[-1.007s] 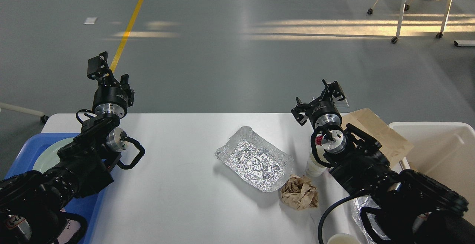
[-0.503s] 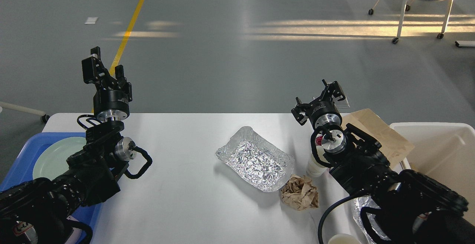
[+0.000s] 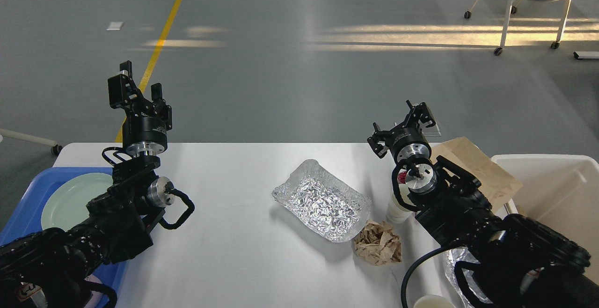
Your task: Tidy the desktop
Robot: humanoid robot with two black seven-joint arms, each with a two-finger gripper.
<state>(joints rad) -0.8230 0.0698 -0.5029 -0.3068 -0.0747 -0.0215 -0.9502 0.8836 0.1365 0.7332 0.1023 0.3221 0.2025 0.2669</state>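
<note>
The white desktop (image 3: 234, 242) holds a crumpled foil tray (image 3: 323, 201) at its middle. A ball of crumpled brown paper (image 3: 378, 245) lies just in front of the foil tray. A white bottle with a red cap stands to the right of the foil tray, partly hidden by my right arm. My left gripper (image 3: 136, 88) is raised above the far left edge, open and empty. Over the far right part of the desktop my right gripper (image 3: 401, 126) stands open, holding nothing, behind the bottle.
A blue tray (image 3: 25, 205) with a pale green plate (image 3: 70, 198) sits at the left edge. At the right are a brown paper bag (image 3: 477, 163) and an off-white bin (image 3: 552, 191). More foil (image 3: 450, 266) and a cup rim (image 3: 433, 302) show under my right arm.
My left arm has shifted to the right, uncovering more of the green plate, and its gripper has risen slightly. The right arm and the desktop's things have not moved.
</note>
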